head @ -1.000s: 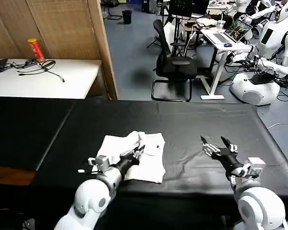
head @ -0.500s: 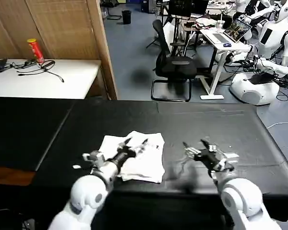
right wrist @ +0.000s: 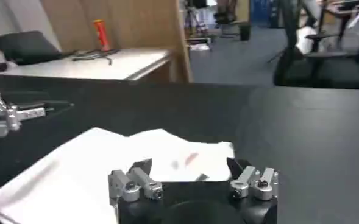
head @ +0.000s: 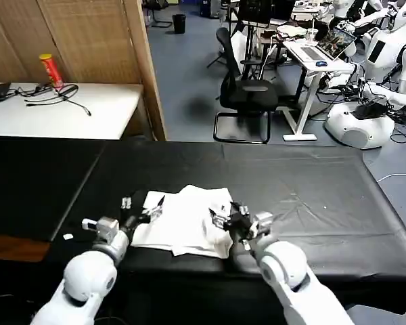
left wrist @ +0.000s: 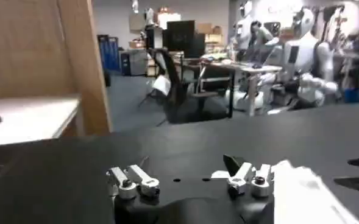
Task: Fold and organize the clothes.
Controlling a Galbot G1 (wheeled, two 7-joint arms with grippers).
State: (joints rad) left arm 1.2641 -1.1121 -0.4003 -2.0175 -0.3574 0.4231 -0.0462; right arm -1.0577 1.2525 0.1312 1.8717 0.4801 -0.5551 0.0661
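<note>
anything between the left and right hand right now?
The folded white T-shirt lies on the black table between the left hand, at its left edge, and the right hand, at its right edge, seen in the head view.

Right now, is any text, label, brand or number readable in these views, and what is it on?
None can be read.
T-shirt: a small dark mark and a reddish smudge on the fold nearest the right tool, too blurred to read.
Red can on the white table: label too small to read.
Laptop screen in the room behind: too small to read.
</note>
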